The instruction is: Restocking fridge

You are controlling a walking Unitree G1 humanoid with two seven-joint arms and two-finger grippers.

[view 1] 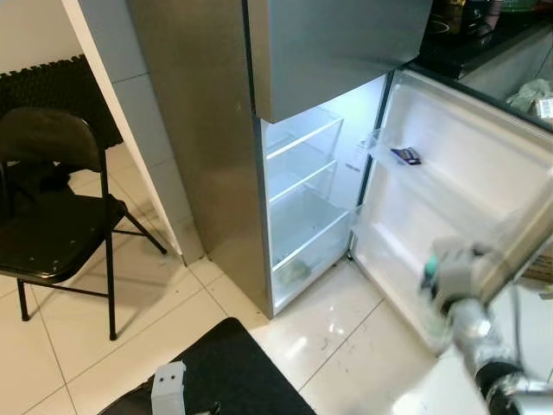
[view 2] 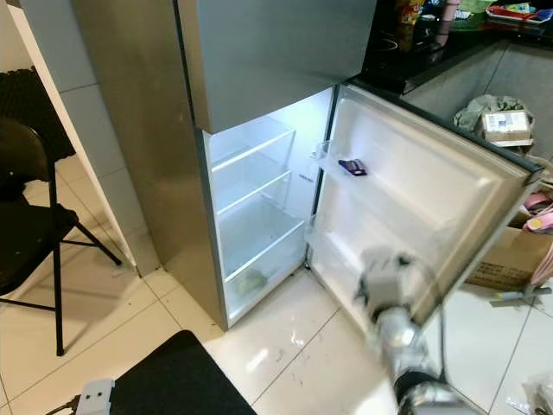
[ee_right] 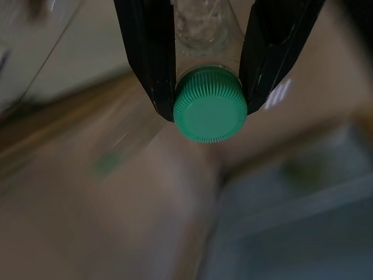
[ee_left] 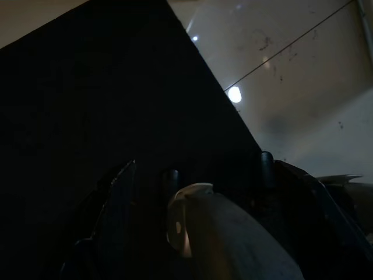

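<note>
The silver fridge [view 1: 216,147] stands with its lower door [view 1: 458,181] swung wide to the right. Its lit shelves [view 1: 298,177] look bare, apart from something greenish in the bottom drawer [view 1: 294,270]. A small dark packet [view 1: 405,156] lies on a door shelf. My right arm [view 1: 471,311] is raised in front of the open door, blurred. In the right wrist view my right gripper [ee_right: 207,99] is shut on a clear bottle just under its green cap [ee_right: 208,114]. My left gripper [ee_left: 210,186] hangs in shade above the black mat.
A black folding chair [view 1: 52,216] stands to the left. A black mat [view 1: 225,372] lies at my feet. A cardboard box [view 2: 510,259] and clutter sit right of the door. A dark counter [view 2: 432,43] runs behind it.
</note>
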